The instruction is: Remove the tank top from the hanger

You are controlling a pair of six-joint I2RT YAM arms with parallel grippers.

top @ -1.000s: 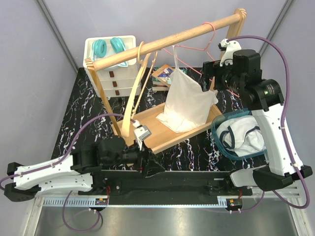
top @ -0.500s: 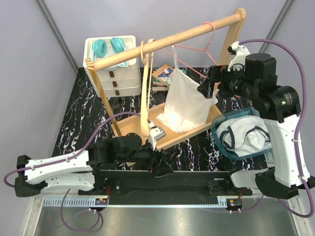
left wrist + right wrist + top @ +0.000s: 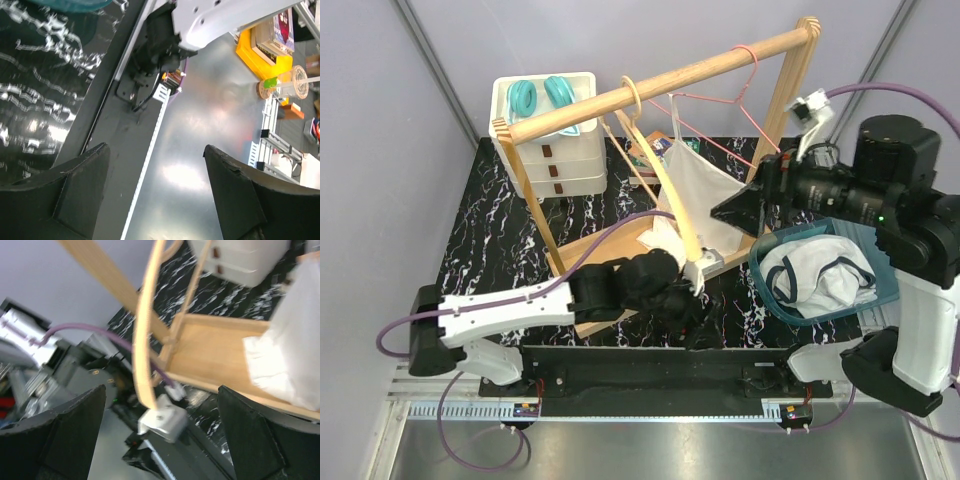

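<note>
Past the left gripper [image 3: 155, 160], between its fingers, a glossy grey floor [image 3: 200, 125] catches soft bright light patches. Up and right of it sit a yellow bin [image 3: 265, 57], a clear cup [image 3: 290, 82] and metal shelving [image 3: 277, 145]. Left of it is a black marbled tabletop [image 3: 30, 100]. In the top view, pale lilac walls [image 3: 380, 150] with grey struts [image 3: 430, 55] stand beyond it, behind a white drawer unit [image 3: 565, 165].

The black marbled table [image 3: 490, 230] carries a wooden clothes rack [image 3: 620, 247], a white drawer unit [image 3: 565, 165] and, seemingly at its right edge, a teal basket [image 3: 758, 272].
</note>
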